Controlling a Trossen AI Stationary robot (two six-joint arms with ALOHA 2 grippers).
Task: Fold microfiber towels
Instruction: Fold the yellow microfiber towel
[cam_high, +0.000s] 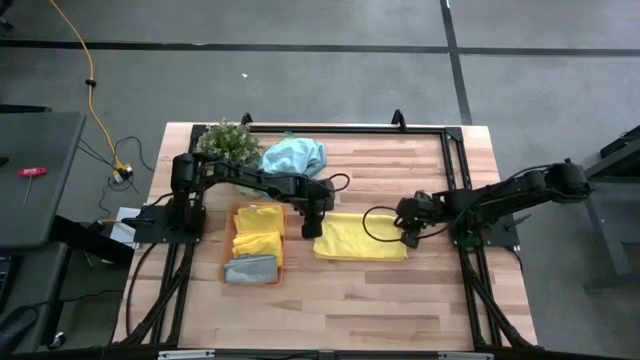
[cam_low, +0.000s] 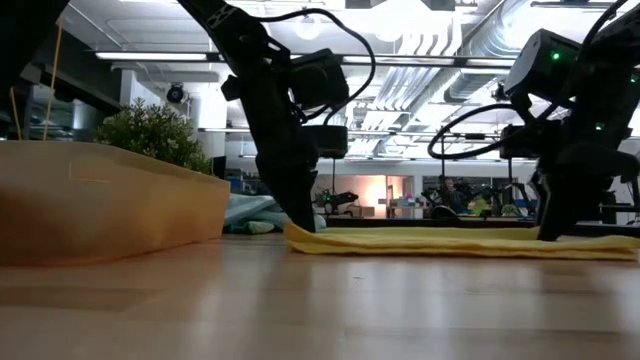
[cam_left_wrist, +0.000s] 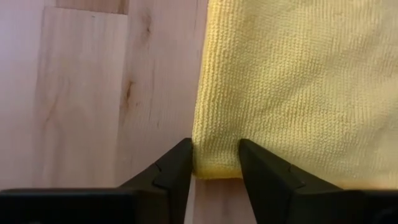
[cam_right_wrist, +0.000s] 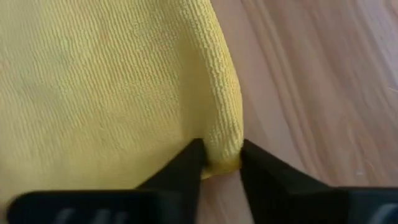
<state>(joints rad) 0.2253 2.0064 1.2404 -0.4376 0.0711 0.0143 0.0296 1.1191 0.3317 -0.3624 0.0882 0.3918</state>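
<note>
The work surface is a pale wooden table (cam_high: 330, 300) with a dark frame along its edges, standing on a grey floor crossed by dark lines. In the low view the room behind it is an open hall with ceiling ducts, strip lights and cluttered benches far off.

At the table's far left corner sits a small bushy plant (cam_high: 228, 142), and just beside it a light blue towel (cam_high: 293, 154) lies bunched. Nearer the front, an orange tray (cam_high: 229, 238) holds a folded yellow cloth (cam_high: 258, 230) and a folded grey cloth (cam_high: 250, 268).

Right of the tray, the left gripper (cam_left_wrist: 216, 163) reaches down to the table. Its fingers stand narrow and pinch the left edge of the yellow towel (cam_high: 360, 240), which lies flat and folded in the middle of the table between the two arms. The left wrist view shows the cloth's corner caught between the dark fingers (cam_left_wrist: 171, 174).

At the towel's right end, the right gripper (cam_right_wrist: 219, 163) is down on the table too, fingers drawn close and holding a raised fold of the same towel's edge.
</note>
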